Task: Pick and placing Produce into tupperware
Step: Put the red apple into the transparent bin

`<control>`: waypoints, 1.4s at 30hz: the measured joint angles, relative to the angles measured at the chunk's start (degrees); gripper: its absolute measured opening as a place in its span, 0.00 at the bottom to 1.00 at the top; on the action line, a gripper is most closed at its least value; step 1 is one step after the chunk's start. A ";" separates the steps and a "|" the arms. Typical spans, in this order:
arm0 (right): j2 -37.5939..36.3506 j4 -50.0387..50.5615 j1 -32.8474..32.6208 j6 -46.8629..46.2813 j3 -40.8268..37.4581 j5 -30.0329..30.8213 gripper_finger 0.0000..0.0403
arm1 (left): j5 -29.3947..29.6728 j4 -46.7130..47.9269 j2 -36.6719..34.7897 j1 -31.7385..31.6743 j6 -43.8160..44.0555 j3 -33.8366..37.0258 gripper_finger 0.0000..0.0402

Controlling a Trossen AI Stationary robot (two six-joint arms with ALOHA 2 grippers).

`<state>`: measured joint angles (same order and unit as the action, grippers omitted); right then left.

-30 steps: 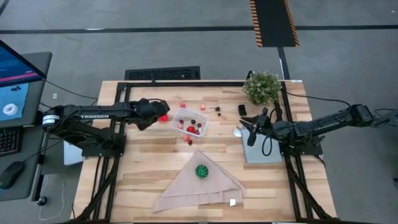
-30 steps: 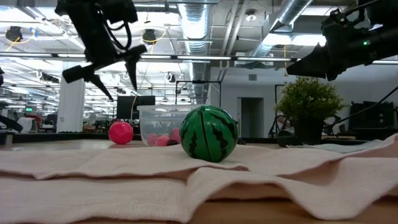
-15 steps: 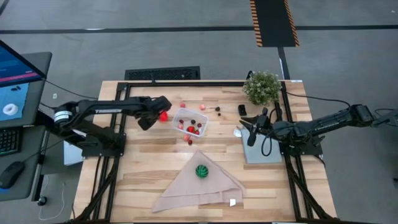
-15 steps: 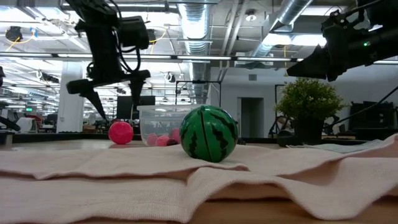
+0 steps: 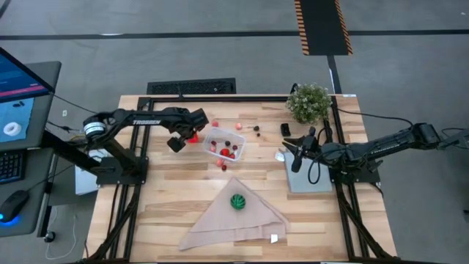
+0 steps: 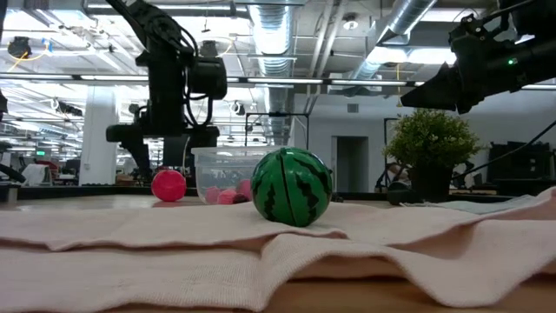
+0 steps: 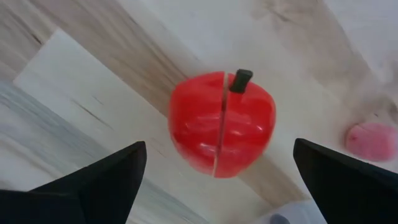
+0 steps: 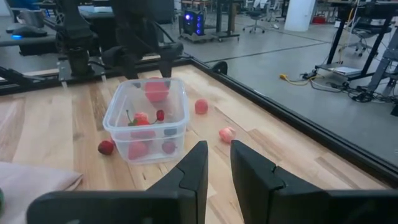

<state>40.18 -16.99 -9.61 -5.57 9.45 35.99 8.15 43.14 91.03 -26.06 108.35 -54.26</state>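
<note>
Directly between the open left hand's (image 7: 217, 180) fingers lies the red pepper (image 7: 222, 123).

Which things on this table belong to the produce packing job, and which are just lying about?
Job: red pepper-like toy under the open left tool; green striped ball; small red berry; clear plastic tub.
Lying about: bushy green potted plant; beige folded cloth; flat grey square panel.

"TROSSEN" on the left arm (image 5: 139, 122).
</note>
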 joint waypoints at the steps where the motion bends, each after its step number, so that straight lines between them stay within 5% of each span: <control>1: 0.00 0.00 -0.01 0.00 0.01 0.00 0.23 | -0.37 0.11 0.11 -0.35 -0.44 0.00 0.99; 26: -0.01 0.68 -0.02 0.00 0.00 0.02 0.23 | -1.46 -0.84 2.90 -2.19 -4.11 0.13 0.97; 42: -0.02 0.69 -0.02 0.00 0.00 0.00 0.23 | -2.42 0.06 2.81 -2.17 -4.06 0.11 0.65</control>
<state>40.16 -16.29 -9.63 -5.56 9.45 35.99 5.72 43.19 93.84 -28.23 104.29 -54.15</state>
